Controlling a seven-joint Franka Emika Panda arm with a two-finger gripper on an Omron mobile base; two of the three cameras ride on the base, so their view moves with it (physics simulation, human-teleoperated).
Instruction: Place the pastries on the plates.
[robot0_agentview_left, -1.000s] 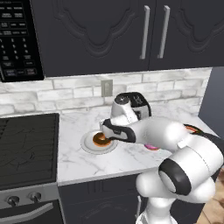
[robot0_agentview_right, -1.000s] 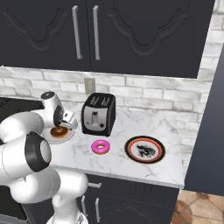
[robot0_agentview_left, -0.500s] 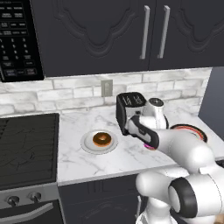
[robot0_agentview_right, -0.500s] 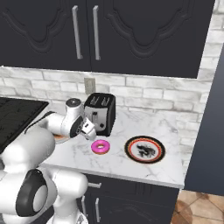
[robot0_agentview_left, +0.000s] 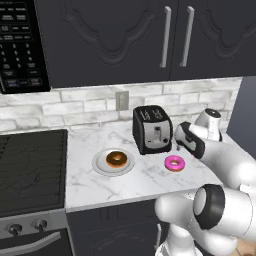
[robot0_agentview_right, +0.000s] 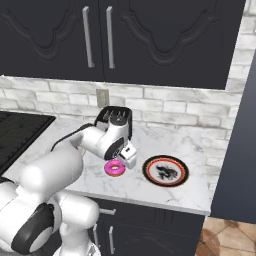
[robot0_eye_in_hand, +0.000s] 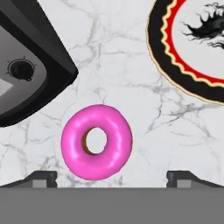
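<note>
Two donuts and two plates are on the marble desk (robot0_agentview_left: 100, 190). The chocolate donut (robot0_agentview_left: 116, 159) lies centred on the pale plate (robot0_agentview_left: 101, 167), left of the toaster (robot0_agentview_left: 151, 129). The pink donut (robot0_agentview_right: 115, 168) lies flat on the bare desk, in front of the toaster and between the two plates. The red-rimmed plate (robot0_agentview_right: 166, 170) lies just to its right, apart from it and bare. The hand (robot0_agentview_right: 128, 157) hangs above the pink donut with its fingers spread wide and nothing between them. In the hand view the pink donut (robot0_eye_in_hand: 96, 141) lies nearer one fingertip (robot0_eye_in_hand: 41, 178).
</note>
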